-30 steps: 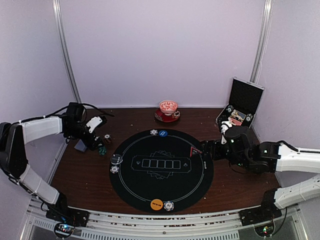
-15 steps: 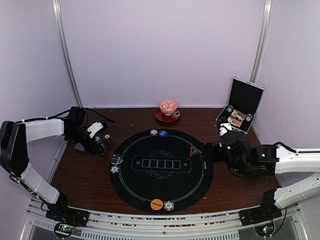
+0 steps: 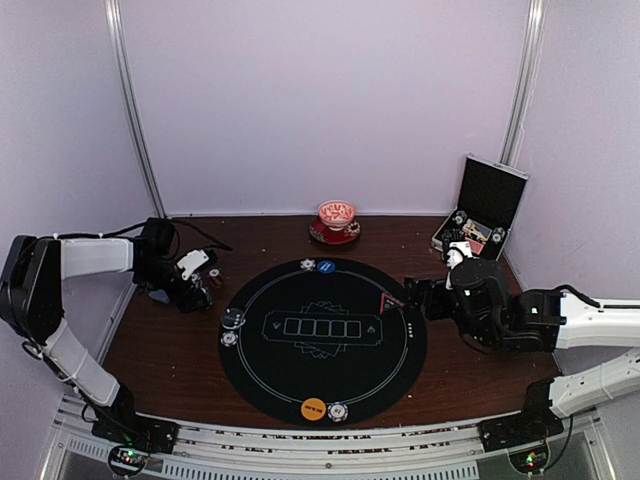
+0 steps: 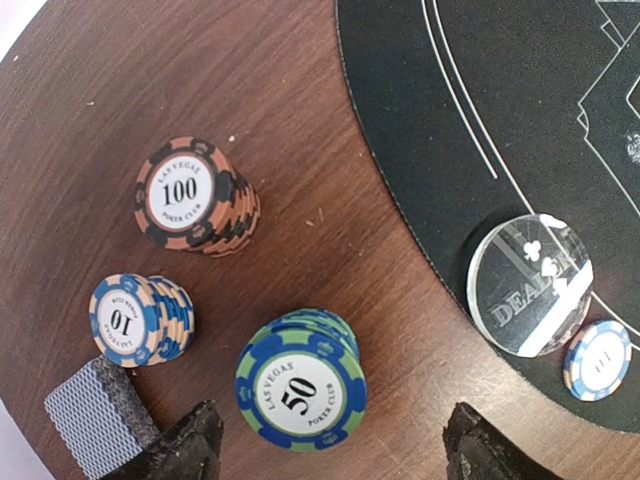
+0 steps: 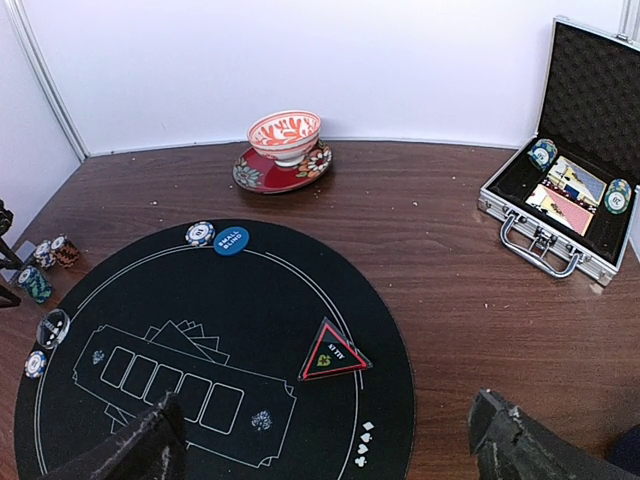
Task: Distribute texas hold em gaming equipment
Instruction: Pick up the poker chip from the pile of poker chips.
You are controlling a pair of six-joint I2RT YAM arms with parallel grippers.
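**Left gripper straddles the 50 stack; right gripper hangs wide over the mat's edge**

In the left wrist view the 50 stack [image 4: 300, 385], made of teal-and-blue chips, stands on the wooden table [image 4: 330, 130] at bottom centre. The left gripper [image 4: 332, 425] has its jaws apart on either side of it. The finger on the left of the frame is just beside the chips and the one on the right stands clear of them. Neither visibly touches.

Up and to the left is the blue-and-peach 10 stack [image 4: 135, 320], and above that the orange-and-black 100 stack [image 4: 190, 195]. A grey-blue-backed deck of cards [image 4: 95, 415] lies in the bottom left corner, just beside the 10 stack.

At the right of that frame a clear dealer disc [image 4: 530, 285] lies just inside the edge of the black mat [image 4: 520, 110]. A single blue-and-white chip [image 4: 597, 360] sits just below it.

In the top view a blue disc [image 3: 326, 266] lies at the mat's upper edge with a small chip beside it. An orange disc [image 3: 314, 408] lies at the lower edge, also with a small chip beside it.

The right gripper [image 5: 328, 420] is spread wide and holds nothing. It sits at the bottom of the right wrist view, over the mat's right edge, with a red triangular marker [image 5: 335, 352] just above it. An open case [image 5: 575, 170] at the upper right holds chips and cards. A patterned bowl [image 5: 285, 135] sits on a saucer [image 5: 262, 176] at top centre.
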